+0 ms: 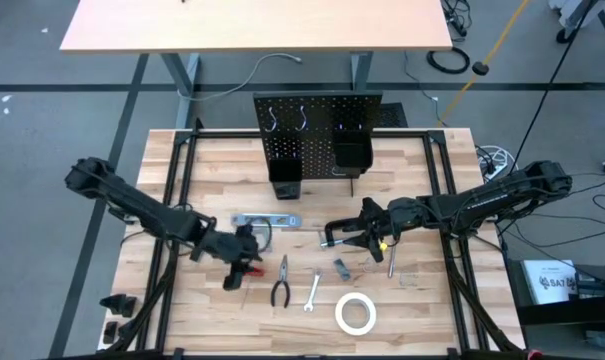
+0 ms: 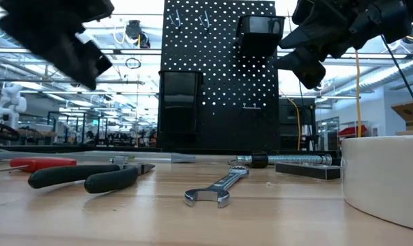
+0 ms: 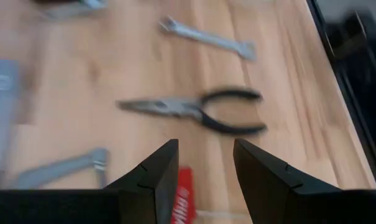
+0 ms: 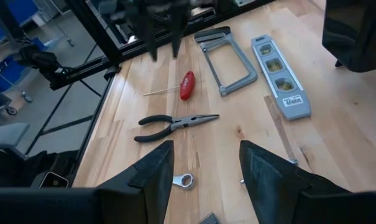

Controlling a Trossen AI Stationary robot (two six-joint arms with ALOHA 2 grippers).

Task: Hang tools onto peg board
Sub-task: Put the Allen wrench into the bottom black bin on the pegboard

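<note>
Left hand point(image 3: 203, 165): fingers apart, holding nothing, above the red-handled screwdriver point(image 3: 183, 202), lower left of high view.
Right hand point(image 4: 203, 168): open, empty, over the C-clamp point(image 1: 340, 232).
Pliers point(image 1: 281, 281): flat on worktop point(image 1: 422, 310).
Peg board point(image 1: 317, 125): upright, top centre.

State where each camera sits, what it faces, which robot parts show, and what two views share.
High: overhead, looking down on the table; left arm and right arm show.
Low: at tabletop height, facing the peg board; arms enter above.
Left wrist: over the open left hand, facing the pliers.
Right wrist: over the open right hand, facing the hacksaw.
Shared: both wrist views show the pliers.
</note>
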